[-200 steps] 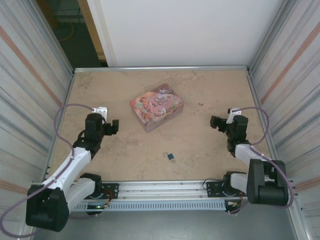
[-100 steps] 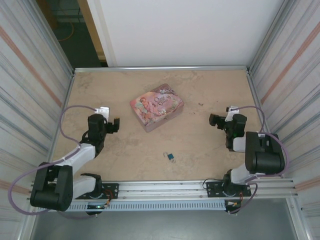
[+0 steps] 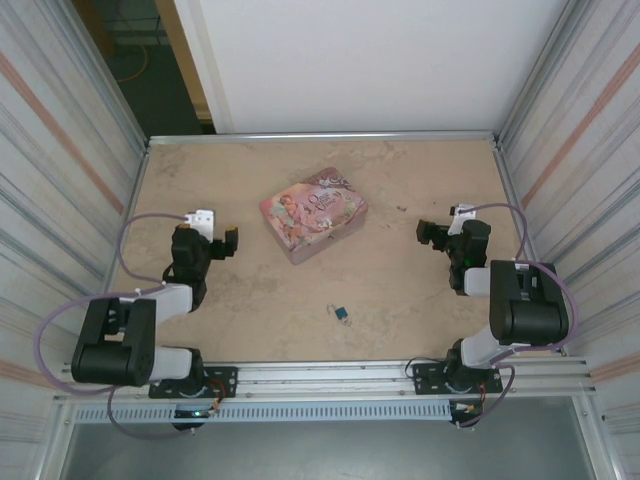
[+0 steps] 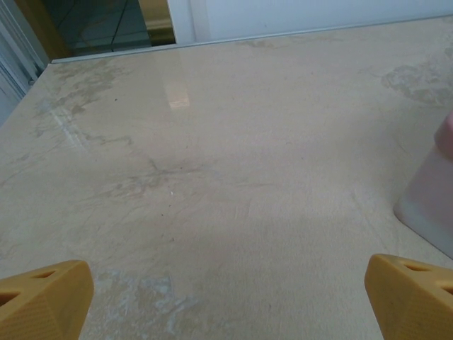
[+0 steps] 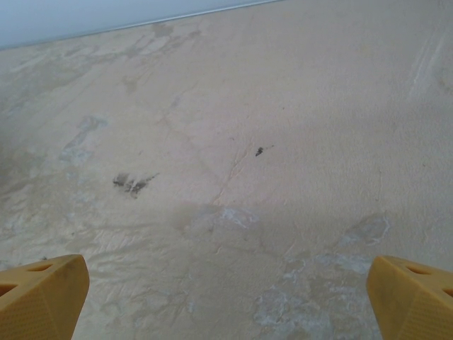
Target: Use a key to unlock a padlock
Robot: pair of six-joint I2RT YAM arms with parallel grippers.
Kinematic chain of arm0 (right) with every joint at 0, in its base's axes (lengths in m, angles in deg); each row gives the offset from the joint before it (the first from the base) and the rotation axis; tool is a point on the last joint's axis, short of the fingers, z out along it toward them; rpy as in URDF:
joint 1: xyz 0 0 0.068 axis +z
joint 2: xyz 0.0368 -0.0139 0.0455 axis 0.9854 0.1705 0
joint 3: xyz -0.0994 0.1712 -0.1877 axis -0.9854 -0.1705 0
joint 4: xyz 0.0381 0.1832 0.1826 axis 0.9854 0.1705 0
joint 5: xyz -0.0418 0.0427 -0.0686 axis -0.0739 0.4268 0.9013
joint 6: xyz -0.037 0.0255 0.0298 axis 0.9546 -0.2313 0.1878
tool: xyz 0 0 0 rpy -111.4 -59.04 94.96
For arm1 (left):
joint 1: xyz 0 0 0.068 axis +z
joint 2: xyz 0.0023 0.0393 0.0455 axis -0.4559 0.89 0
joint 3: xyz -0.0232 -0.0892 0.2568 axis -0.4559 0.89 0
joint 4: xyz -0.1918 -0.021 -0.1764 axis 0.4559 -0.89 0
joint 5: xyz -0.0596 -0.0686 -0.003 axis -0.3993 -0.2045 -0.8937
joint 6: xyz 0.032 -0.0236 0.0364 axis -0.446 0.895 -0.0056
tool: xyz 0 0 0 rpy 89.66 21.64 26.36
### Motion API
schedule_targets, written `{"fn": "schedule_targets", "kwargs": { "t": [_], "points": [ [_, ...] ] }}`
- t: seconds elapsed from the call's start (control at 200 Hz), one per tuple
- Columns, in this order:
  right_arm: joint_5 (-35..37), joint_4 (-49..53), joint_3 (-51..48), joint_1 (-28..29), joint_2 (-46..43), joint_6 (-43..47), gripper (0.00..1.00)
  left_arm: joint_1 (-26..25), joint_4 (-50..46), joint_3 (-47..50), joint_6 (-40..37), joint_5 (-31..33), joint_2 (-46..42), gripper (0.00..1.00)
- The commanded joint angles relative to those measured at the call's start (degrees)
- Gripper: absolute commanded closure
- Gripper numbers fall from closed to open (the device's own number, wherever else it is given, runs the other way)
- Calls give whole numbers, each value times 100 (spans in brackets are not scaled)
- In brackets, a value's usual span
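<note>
The padlock [image 3: 342, 314], a tiny blue-teal block with a thin silver piece at its left, lies on the table near the front edge, between the two arms. Whether that silver piece is its shackle or the key is too small to tell. My left gripper [image 3: 228, 243] stands open at the left, well away from the padlock, its yellow fingertips [image 4: 42, 297] wide apart over bare table. My right gripper [image 3: 428, 233] is open at the right, also with nothing between its fingertips [image 5: 414, 297].
A pink pictured tin box [image 3: 313, 213] sits mid-table, just right of the left gripper; its corner [image 4: 433, 205] shows in the left wrist view. Corrugated walls [image 3: 60, 180] close in both sides, and a metal rail [image 3: 320, 375] runs along the front.
Both arms have reached slightly away from their bases, elbows rising. Both grippers shifted slightly farther from the front edge and stayed open. Padlock and tin have not moved.
</note>
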Motion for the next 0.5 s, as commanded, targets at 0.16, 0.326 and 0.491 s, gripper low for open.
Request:
{"fn": "schedule_targets", "kwargs": {
  "t": [0.16, 0.326, 0.491],
  "points": [
    [177, 51, 92, 38, 39, 180, 1, 155, 1125, -10, 33, -154, 873, 1],
    [191, 55, 82, 50, 34, 189, 1, 271, 492, -353, 297, 103, 912, 1],
    [205, 59, 99, 62, 43, 189, 1, 271, 427, -369, 298, 91, 885, 1]
  ]
}}
